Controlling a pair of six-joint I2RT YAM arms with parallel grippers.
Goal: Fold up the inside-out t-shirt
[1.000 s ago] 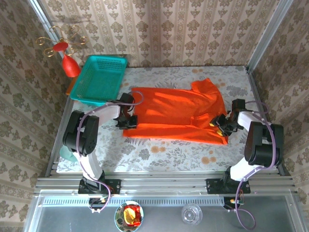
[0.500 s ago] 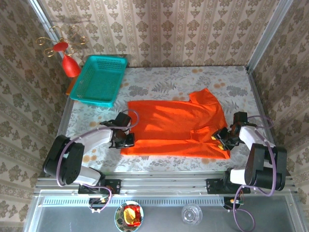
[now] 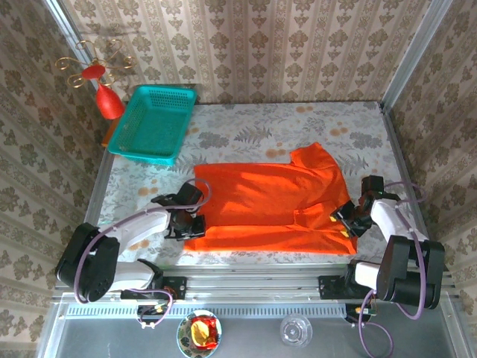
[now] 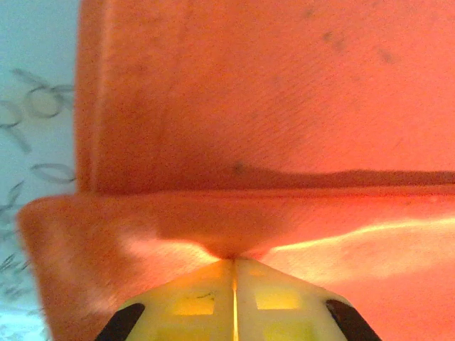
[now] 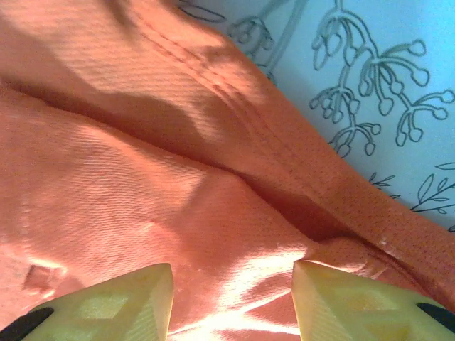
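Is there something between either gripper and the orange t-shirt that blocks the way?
Nothing visible does. The left gripper is shut on the t-shirt at its edge on the left arm's side. The right gripper has its fingers apart directly over the fabric at the other side; whether they clamp it, I cannot tell.

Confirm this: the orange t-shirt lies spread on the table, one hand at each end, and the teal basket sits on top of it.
One thing is wrong: the top view shows the teal basket apart from the t-shirt, at the table's far left corner. The left hand and right hand are at the t-shirt's ends.
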